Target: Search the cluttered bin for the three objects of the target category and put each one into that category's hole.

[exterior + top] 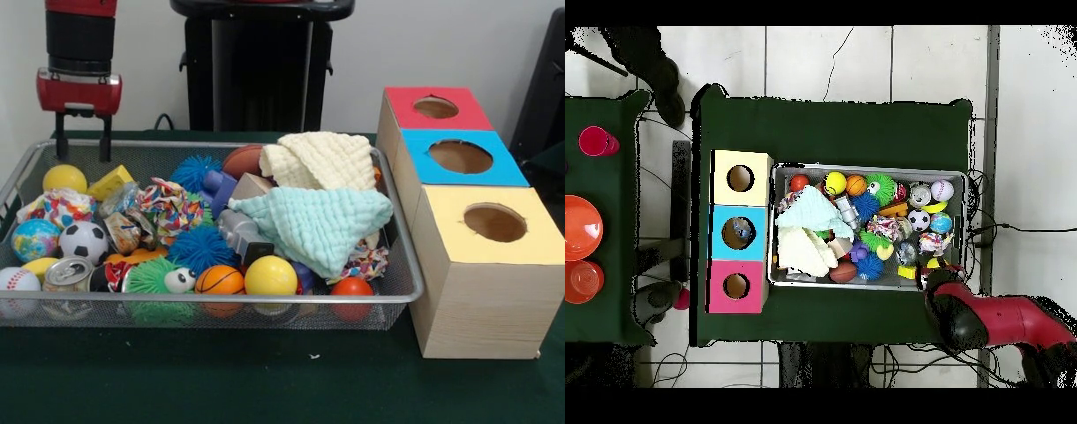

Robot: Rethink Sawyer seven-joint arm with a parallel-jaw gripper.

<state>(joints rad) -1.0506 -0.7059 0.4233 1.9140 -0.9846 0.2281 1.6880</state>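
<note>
The wire mesh bin (212, 299) sits on the green table, full of toys; it also shows in the overhead view (870, 169). My gripper (83, 146) hangs open and empty over the bin's far left corner, above a yellow ball (64, 178). In the overhead view only the arm's red end (933, 283) shows there. A crinkled see-through piece (118, 200) beside a yellow block may be a bottle; I cannot tell. No blue-labelled bottle shows. The blue-surround hole (460, 156) is the middle one on the wooden box (481, 309), right of the bin; it also shows in the overhead view (739, 233).
A cream cloth (320, 159) and a mint cloth (318, 221) cover the bin's right half. Balls, spiky toys and a silver can (68, 274) fill the left. Red-surround (435, 107) and yellow-surround (495, 222) holes flank the blue one. A side table holds orange bowls (579, 227).
</note>
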